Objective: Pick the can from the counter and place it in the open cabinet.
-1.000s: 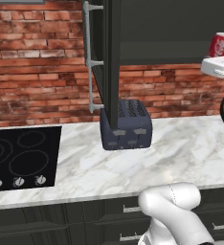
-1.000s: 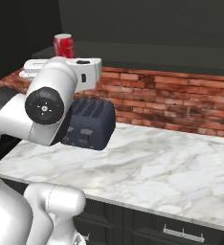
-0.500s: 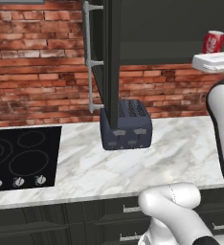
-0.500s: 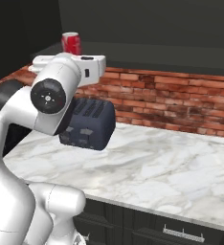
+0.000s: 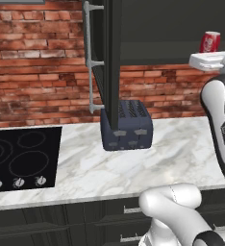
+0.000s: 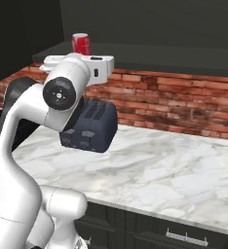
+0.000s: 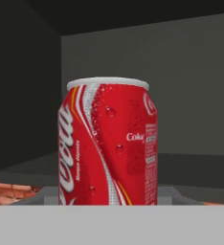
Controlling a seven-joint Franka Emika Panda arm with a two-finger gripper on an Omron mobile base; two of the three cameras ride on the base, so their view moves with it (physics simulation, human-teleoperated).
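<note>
Brick wall [image 5: 37, 72] behind, marble counter [image 6: 174, 175] below with toaster [image 5: 126, 126] on it. Left base view shows the cabinet [image 5: 112, 62] door edge-on with its bar handle, right base view doesn't. Hand view has the dark cabinet interior right behind the can [image 7: 109, 143]. Gripper [image 6: 82, 54] is clamped on the can, which sits upright between the fingers, long axis vertical, silver top up, raised level with the cabinet shelf.
</note>
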